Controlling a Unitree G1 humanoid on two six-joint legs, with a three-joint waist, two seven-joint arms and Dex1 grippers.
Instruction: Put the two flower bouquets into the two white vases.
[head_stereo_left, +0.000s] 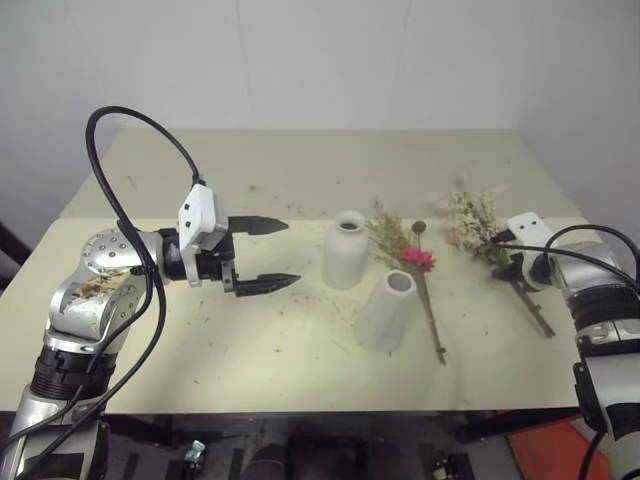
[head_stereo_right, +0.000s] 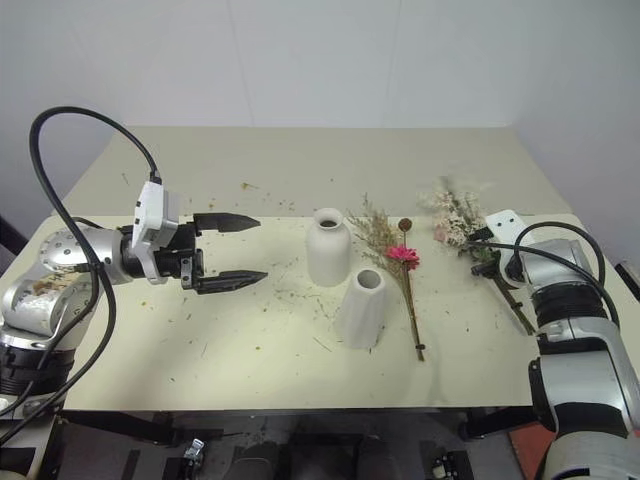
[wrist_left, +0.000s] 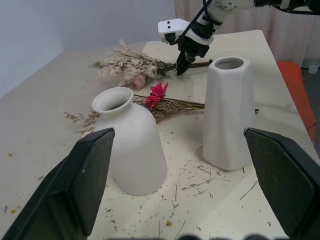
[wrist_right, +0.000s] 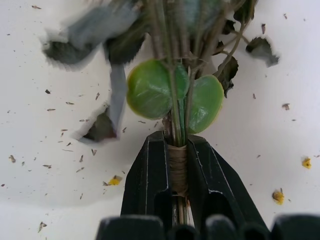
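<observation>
Two vases stand mid-table; left gripper (head_stereo_left: 268, 254) hovers beside them, jaws apart, empty; bottle vase (head_stereo_left: 345, 250) nearest it, cylinder vase (head_stereo_left: 388, 309) beyond; dried-grass bouquet (head_stereo_left: 420, 280) lies flat alongside; right gripper (wrist_right: 177, 150) clamped on rose bouquet (head_stereo_left: 480, 228) stems.

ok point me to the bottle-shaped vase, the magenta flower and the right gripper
bottle-shaped vase (head_stereo_left: 345, 255), left eye view, on the middle of its rounded body
magenta flower (head_stereo_left: 419, 259), left eye view, on the flower head
right gripper (wrist_right: 178, 160), right wrist view, between the fingertips clamped on the rose bouquet's (wrist_right: 178, 107) bound stems
</observation>
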